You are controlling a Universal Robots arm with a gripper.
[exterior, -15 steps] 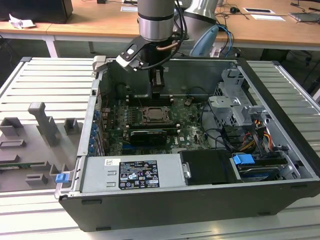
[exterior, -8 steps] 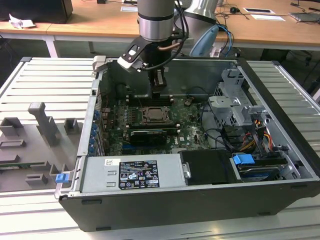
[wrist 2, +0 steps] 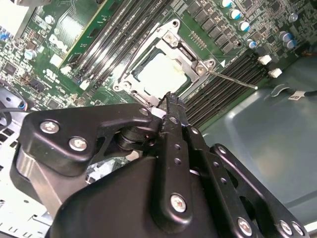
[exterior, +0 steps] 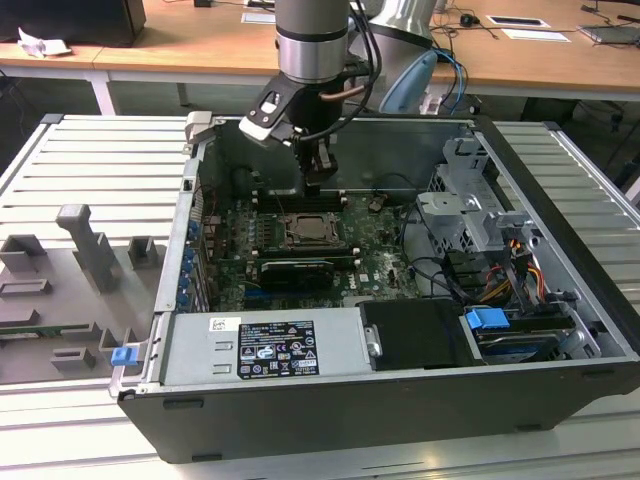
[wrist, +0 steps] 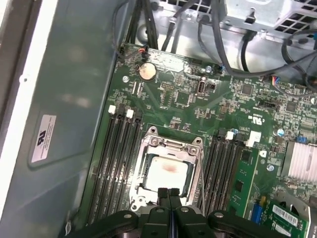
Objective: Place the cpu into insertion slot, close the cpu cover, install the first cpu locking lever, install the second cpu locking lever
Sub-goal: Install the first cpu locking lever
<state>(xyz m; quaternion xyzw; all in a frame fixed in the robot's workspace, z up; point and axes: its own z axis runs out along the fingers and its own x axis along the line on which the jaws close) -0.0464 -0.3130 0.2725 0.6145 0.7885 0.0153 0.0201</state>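
Observation:
The cpu [wrist: 166, 171] lies flat in the insertion slot [exterior: 318, 240] on the green board, its pale face [wrist 2: 158, 74] showing through a square window. Over it lies the cpu cover [wrist: 171, 145], a silver frame [wrist 2: 171, 37] that looks lowered around the chip. A thin metal locking lever [wrist 2: 233, 80] sticks out from one socket corner, and a lever rod [wrist: 202, 173] runs along the socket's side. My gripper [wrist: 168, 194] hangs just above the socket's edge, fingers shut together with nothing between them. In the exterior view the gripper [exterior: 315, 186] is over the back of the socket.
Long black memory slots [wrist: 119, 158] flank the socket on both sides. The grey case wall [wrist: 64, 99] stands close by. A drive cage [exterior: 470, 205] with cables fills the exterior view's right, and a power supply [exterior: 265, 345] sits at the front. A grey fixture plate [exterior: 70, 280] lies outside the case.

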